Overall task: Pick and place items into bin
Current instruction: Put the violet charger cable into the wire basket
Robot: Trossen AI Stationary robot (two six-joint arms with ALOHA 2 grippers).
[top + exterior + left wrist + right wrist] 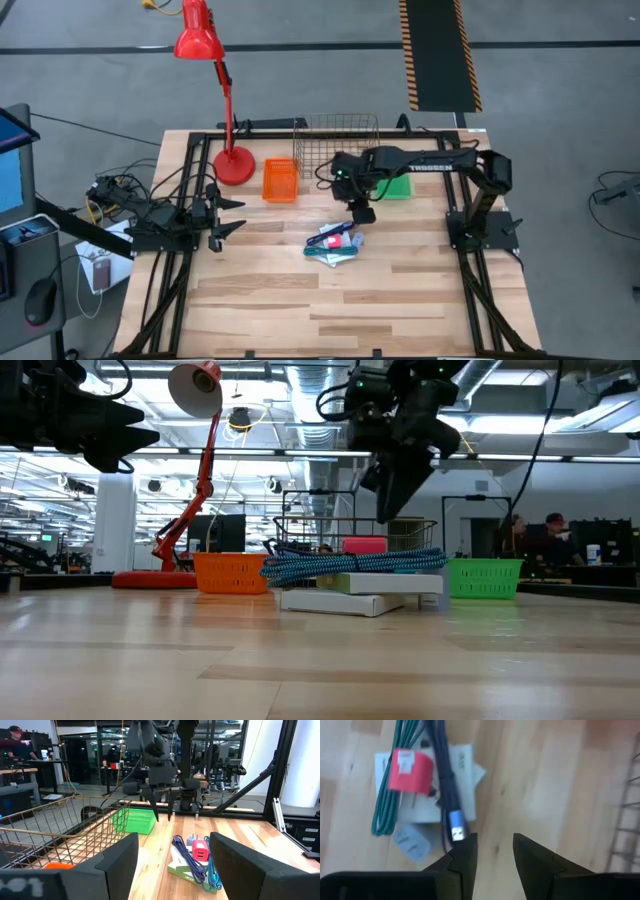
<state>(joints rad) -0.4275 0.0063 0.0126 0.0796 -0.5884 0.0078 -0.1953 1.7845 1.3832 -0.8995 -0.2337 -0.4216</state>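
Hovering above the pile of items (333,244) mid-table, just short of it on the basket side: right gripper (362,213), fingers slightly apart with nothing between them. In the pile: flat white packets (451,780) at the bottom, a red charger block (406,770) on top, a dark blue cable (441,780) with a metal plug end, a teal braided cable (387,800), a small grey adapter (412,842). Best to come straight down on one piece only, probably the red block, sitting highest and freest; wider opening first, jaws squared to its flat sides, clear of the cables draped beside it so as not to drag the whole heap. At the far edge: orange bin (280,180), wire basket (336,146), green bin (398,187), apparently with nothing inside. Parked at the left edge: left gripper (228,215), spread wide and empty.
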